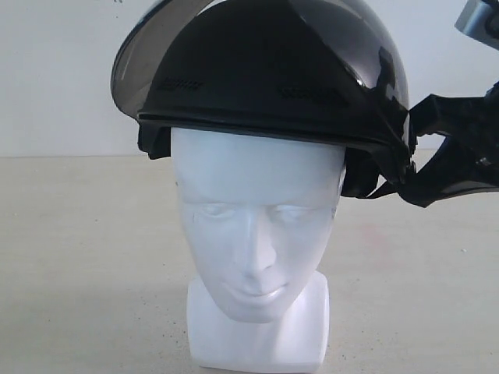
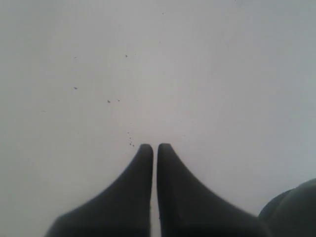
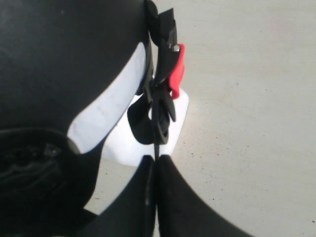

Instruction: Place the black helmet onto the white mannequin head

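The black helmet (image 1: 265,70) sits on top of the white mannequin head (image 1: 253,234), its smoke-tinted visor (image 1: 148,54) flipped up at the left. My right gripper (image 1: 405,183) is at the helmet's right side, shut on the helmet's black strap (image 3: 157,140). In the right wrist view the strap with its red buckle (image 3: 177,74) runs down between my right gripper's (image 3: 157,159) closed fingers, beside the helmet shell (image 3: 59,59) and the head's white base (image 3: 175,118). My left gripper (image 2: 155,146) is shut on nothing, over bare pale surface, and does not show in the exterior view.
The head stands on a pale grey tabletop (image 1: 86,257) with a white wall (image 1: 54,70) behind. A dark rounded part (image 2: 291,207) shows at the corner of the left wrist view.
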